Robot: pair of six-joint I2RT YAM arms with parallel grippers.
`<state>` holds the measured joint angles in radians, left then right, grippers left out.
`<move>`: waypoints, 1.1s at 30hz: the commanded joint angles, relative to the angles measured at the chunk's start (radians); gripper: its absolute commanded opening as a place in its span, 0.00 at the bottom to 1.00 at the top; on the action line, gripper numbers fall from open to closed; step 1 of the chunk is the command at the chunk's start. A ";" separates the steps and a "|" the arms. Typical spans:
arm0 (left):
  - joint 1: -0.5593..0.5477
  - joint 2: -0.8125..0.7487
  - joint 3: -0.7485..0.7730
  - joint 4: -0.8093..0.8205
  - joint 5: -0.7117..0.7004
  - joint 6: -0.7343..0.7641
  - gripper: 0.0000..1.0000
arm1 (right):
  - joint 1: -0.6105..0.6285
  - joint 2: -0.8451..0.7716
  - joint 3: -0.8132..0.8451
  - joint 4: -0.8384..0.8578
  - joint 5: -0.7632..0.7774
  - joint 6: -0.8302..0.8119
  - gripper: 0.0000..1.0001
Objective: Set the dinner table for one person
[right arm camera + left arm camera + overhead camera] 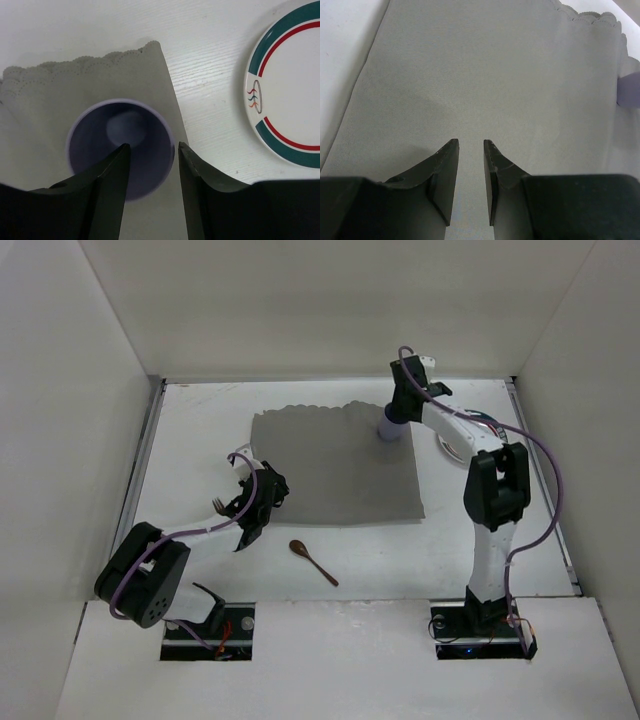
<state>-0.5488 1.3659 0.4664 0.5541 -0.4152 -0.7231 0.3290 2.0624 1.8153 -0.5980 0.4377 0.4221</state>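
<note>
The white dinner table [400, 550] carries a grey cloth mat [330, 460] in its middle. A purple cup [387, 429] stands upright on the mat's far right corner. In the right wrist view the cup [100, 150] is seen from above. My right gripper [152, 146] is open just above it, one finger over the cup's inside and one outside its right rim. My left gripper [471, 142] hangs over the mat [485, 75] near its left edge [272, 490]. Its jaws stand a narrow gap apart with nothing between them.
A white plate [295, 90] with green and red bands lies right of the mat, partly under the right arm [452, 448]. A wooden spoon [313, 561] lies in front of the mat. A fork [217, 505] lies left of the mat beside the left arm.
</note>
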 commanded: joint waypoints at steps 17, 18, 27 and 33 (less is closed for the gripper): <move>-0.001 -0.030 0.021 0.038 -0.025 -0.002 0.25 | 0.003 -0.286 -0.197 0.130 -0.043 0.024 0.51; -0.001 -0.027 0.021 0.038 -0.025 -0.002 0.25 | -0.005 -0.320 -0.230 0.153 -0.063 0.039 0.51; 0.000 -0.016 0.025 0.036 -0.011 -0.013 0.26 | -0.253 -0.608 -0.661 0.539 -0.191 0.297 0.51; 0.002 -0.018 0.023 0.037 -0.011 -0.015 0.27 | -0.501 -0.542 -0.853 0.681 -0.269 0.527 0.51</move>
<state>-0.5495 1.3659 0.4664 0.5541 -0.4179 -0.7277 -0.1051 1.4761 1.0264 -0.0513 0.2291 0.7860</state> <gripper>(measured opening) 0.262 0.513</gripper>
